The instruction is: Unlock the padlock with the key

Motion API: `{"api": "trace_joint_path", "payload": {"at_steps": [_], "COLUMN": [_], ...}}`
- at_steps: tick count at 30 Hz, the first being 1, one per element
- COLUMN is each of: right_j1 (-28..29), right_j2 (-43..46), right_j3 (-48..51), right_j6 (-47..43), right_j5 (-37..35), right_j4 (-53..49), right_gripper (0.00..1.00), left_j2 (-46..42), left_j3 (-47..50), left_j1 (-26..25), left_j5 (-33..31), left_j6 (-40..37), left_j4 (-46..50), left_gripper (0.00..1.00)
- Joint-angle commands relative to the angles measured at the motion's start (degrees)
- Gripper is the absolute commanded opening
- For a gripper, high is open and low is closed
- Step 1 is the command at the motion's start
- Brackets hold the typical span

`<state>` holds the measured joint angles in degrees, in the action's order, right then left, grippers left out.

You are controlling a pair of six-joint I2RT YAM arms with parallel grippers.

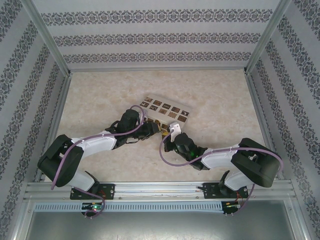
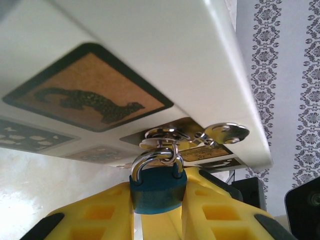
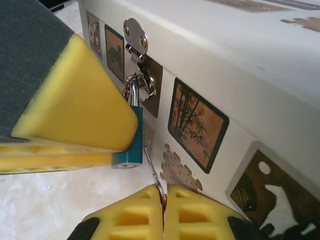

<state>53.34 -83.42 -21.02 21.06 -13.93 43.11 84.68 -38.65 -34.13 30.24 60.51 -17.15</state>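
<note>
Tabletop [image 1: 100, 100] of pale marbled beige, seen from above, with patterned walls [image 1: 150, 37] around it. A white box [image 1: 167, 111] with brown picture tiles lies near the middle with its lid down, so its inside is hidden. The left arm [image 1: 95, 142] stretches from the lower left and the right arm [image 1: 225, 155] from the lower right. Their tips meet at the near side of the box, where the detail is too small to read. From the left wrist camera, the box [image 2: 150, 55] looms overhead, and one tile [image 2: 85, 87] shows a dark spotted animal. A shiny clasp [image 2: 220, 134] sits at the box's edge. The padlock [image 2: 158, 190], small and blue-bodied, hangs from the clasp's ring by its silver loop [image 2: 156, 161], both ends sunk in the body. The left claw [image 2: 159, 205] holds the padlock, a yellow finger [image 2: 100, 215] pressed on either side of the blue body. From the right wrist camera, the side of the box [image 3: 240, 65] runs across the upper right, with tiles of bamboo and animals. The clasp [image 3: 135, 37] sits near the top and the padlock [image 3: 132, 147] hangs below it, partly behind a yellow finger of the left claw [image 3: 75, 110]. At the bottom, the right claw [image 3: 163, 195] is pinched narrow on the key [image 3: 154, 172]. This thin metal blade rises from between the claw's yellow fingers [image 3: 125, 215]. Its tip lies just beside the lower corner of the blue body; whether it touches is unclear.
</note>
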Motion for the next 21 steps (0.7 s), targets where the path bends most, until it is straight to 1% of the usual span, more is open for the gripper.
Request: {"api": "trace_joint_path", "payload": {"at_steps": [1,12,21], "right_j1": [-0.83,-0.78,-0.83], "right_j2": [0.3,5.38,6.45], "right_j3": [-0.06,5.27,3.97], "right_j6": [0.99,4.16,4.04], "right_j5": [-0.13,1.2,6.01], "right_j4": [1.01,-3.47,-2.25], "right_gripper": [0.0,0.0,0.0], "left_j2": [0.47,2.05,3.05], "left_j3": [-1.36,-1.58,-1.86], "left_j1": [-1.03,-1.1,-1.05], "left_j5": [1.65,0.09,0.4], "left_j6": [0.66,1.1,1.01], "left_j4": [-4.33,-6.98,-7.4], "left_gripper": [0.26,0.26,0.26]}}
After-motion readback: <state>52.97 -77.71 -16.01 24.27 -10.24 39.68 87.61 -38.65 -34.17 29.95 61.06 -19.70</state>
